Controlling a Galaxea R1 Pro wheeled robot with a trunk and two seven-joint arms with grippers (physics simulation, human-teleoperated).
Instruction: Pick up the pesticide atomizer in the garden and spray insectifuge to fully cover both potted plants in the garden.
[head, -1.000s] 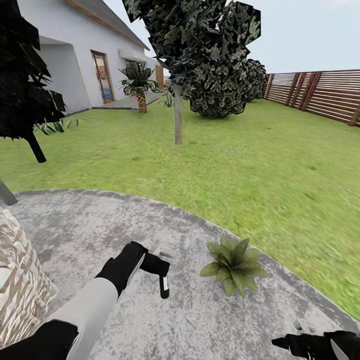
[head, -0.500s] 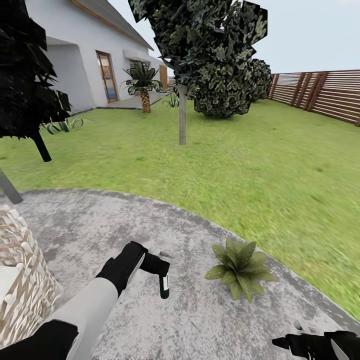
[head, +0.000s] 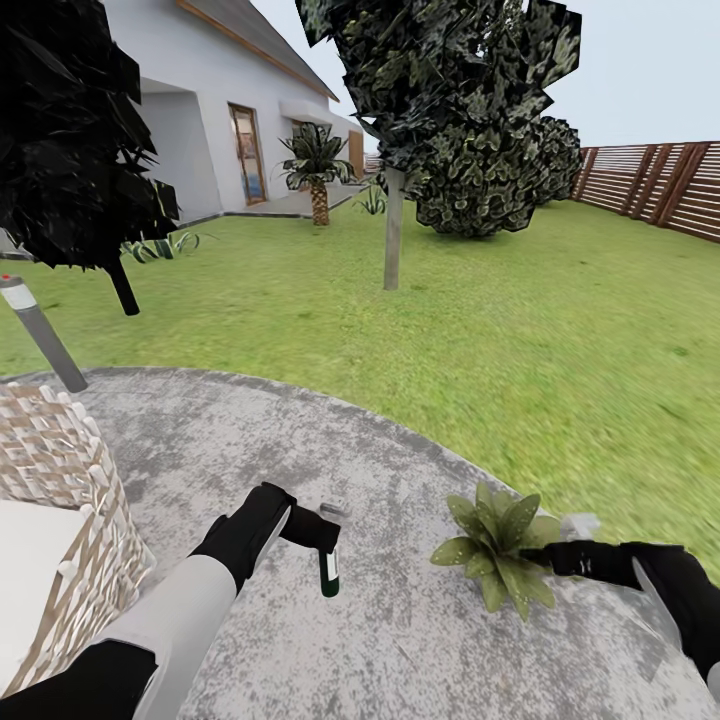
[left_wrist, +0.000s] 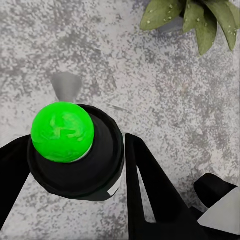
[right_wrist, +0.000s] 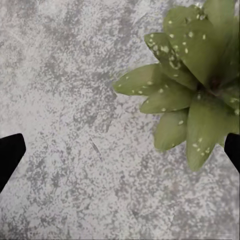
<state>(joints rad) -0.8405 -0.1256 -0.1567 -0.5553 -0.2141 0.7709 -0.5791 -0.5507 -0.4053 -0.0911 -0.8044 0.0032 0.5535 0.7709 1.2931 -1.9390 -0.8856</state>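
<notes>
Atomizer (head: 329, 570) is held upright in my left gripper (head: 318, 535), which is clamping its upper end over the grey round patio (head: 250, 440), well left of the potted plant (head: 497, 545). Left wrist view is giving me what the head camera isn't: the bottle's bright green rounded end (left_wrist: 62, 131) seen end-on inside its dark body, a black finger (left_wrist: 150, 185) pressing on each side, and a corner of the plant's leaves (left_wrist: 192, 17) at the frame edge. Right wrist view is looking straight down on the plant (right_wrist: 192, 82), showing pale specks on the leaves that I'm not making out from the head view. My right gripper (head: 580, 555) is reaching in low from the right, tips just beside the rosette; in its wrist view the two black fingertips (right_wrist: 10, 155) are sitting at opposite frame edges, so it's spread wide, holding nothing. Whether a tip is touching a leaf, I can't tell. I'm seeing only one rosette here. Wicker-looking piece (head: 70, 520) is cut off at the left edge, too partial to name. Grey bollard lamp (head: 38, 335) is leaning at the patio rim. Beyond it I'm seeing lawn (head: 500, 330), trees (head: 440, 90), a white house (head: 210, 120) with a palm (head: 317, 170), and slatted fence (head: 660, 180).
</notes>
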